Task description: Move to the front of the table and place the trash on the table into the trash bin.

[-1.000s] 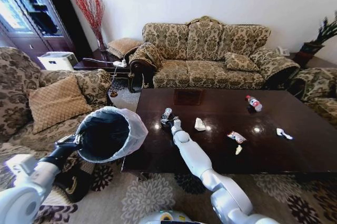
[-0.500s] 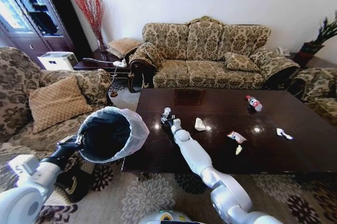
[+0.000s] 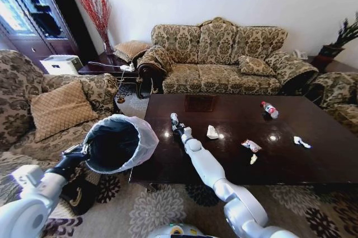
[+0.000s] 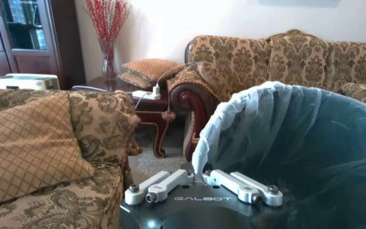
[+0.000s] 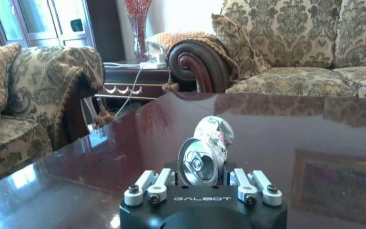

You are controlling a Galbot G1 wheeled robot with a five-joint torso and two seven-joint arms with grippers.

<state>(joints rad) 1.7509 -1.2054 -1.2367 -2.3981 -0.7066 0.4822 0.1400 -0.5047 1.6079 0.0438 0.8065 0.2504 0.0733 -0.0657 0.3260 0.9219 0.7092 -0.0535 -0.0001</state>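
A living room with patterned sofas surrounds the table, a long dark glossy coffee table whose length runs across the head view, with a sofa behind its far edge.

Over the table's near left part, the right gripper pinches a crushed can. In the right wrist view the fingers are pressed against both sides of the can. Its long axis runs straight out from the gripper, away from the wrist and toward the table's far left corner, with the pull-tab end facing back at the wrist camera. It has red marks on a silvery body, but no words on it can be read. The gripper body carries the word GALBOT.

Elsewhere on the table: a white paper wad just right of the can, a small wrapper and a pale scrap further right, a white crumpled bit near the right end, and a clear bottle with a red label, lying on its side toward the far right.

Off the table's left end, the left gripper holds the trash bin, tilted with its open mouth toward the head camera. In the left wrist view its fingers, marked GALBOT as well, are closed on the bag-lined rim.
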